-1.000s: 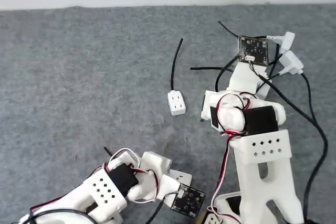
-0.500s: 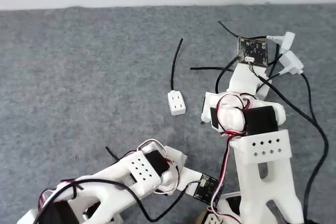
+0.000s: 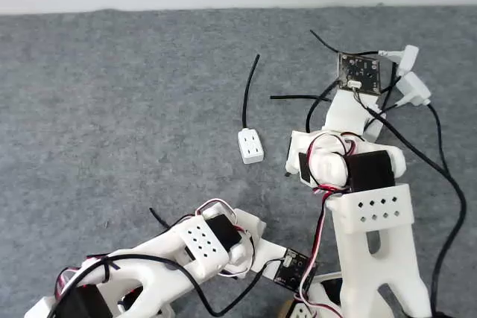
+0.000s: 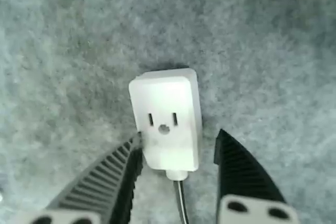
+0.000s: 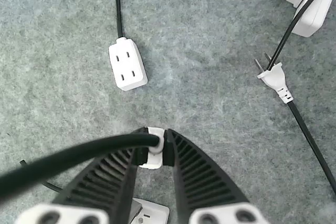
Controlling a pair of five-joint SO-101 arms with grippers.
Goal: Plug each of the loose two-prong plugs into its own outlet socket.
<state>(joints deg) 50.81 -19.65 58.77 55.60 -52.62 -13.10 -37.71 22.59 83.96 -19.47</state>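
Your right gripper (image 5: 154, 142) clamped a white black-corded two-prong plug (image 5: 152, 161), near the white double-socket outlet (image 5: 126, 66), your left gripper (image 4: 178, 137) gaped astride a white single-socket block (image 4: 165, 103)

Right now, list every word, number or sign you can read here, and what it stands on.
No readable text anywhere.
Outlet socket: bare white face, just slots and a round mark.
Double outlet: no print.
Plug in the right tool: no print visible.
Circuit board: marks too small to read.
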